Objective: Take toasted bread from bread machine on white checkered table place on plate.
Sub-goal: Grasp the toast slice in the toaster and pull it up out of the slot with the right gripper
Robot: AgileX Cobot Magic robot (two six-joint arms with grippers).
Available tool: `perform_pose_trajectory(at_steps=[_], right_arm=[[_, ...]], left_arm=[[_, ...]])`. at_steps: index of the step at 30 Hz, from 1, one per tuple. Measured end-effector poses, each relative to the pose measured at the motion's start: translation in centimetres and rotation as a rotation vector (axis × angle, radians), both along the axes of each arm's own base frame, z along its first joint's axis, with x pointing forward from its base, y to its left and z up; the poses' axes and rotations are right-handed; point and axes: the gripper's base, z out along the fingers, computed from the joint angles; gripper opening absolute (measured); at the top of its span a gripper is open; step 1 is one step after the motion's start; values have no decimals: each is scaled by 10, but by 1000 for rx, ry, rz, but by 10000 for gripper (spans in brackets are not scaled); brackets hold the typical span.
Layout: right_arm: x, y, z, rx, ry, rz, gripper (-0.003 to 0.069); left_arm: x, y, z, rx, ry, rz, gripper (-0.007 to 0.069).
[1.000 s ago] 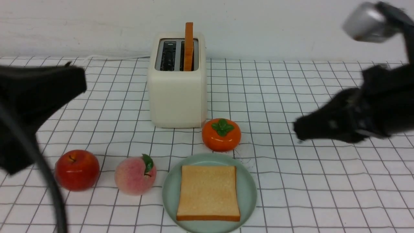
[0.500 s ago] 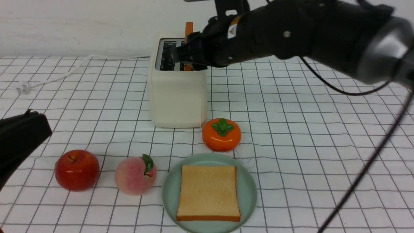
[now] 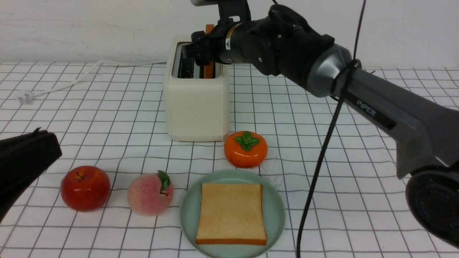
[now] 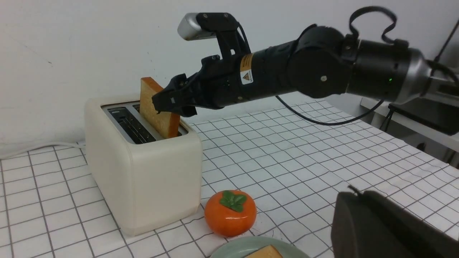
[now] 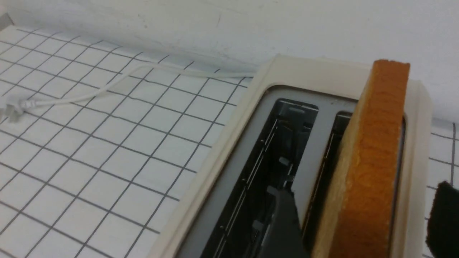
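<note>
Well, far on the left the left gripper (image 3: 45,150) hung over the white checkered table (image 3: 358,143), its fingers (image 3: 50,143) squeezed together. It was well apart from both slices of bread. Next to it on the cloth sat a red apple (image 3: 85,188), and then a pink peach (image 3: 150,193). Farther back stood the cream toaster (image 3: 197,107), with its white cord (image 3: 71,80) running off to the left. In its right slot the standing slice (image 5: 373,161) stuck up on its edge, well above the top. The right gripper (image 4: 166,104) was over the toaster, and its fingers (image 5: 283,229) were spread wide, one on each side of that slice. In the right wrist view there was a gap on both sides, so the fingers were not touching the bread. That slice had a dark orange-brown crust and a light golden face. In front of the toaster, the flat slice (image 3: 231,213) lay in the middle of the pale green plate (image 3: 278,215). It was square and golden-tan, with a darker brown edge along the near side. Just behind the plate, near the toaster's right corner, sat an orange persimmon (image 3: 245,148) with a green leaf top. The right arm (image 3: 376,107) stretched from the far right across to the toaster.
</note>
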Motion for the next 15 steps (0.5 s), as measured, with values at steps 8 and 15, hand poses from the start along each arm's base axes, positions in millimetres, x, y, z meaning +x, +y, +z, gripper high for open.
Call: perform_pose_trajectory(at_steps=[8,15], right_arm=[[4,2,-2,30,-38,10,185],[4,2,2,40,-57,15,83]], left_arm=[[0,0,0,3,5,-5,-13],[0,0,-1,4,4,-4,-13]])
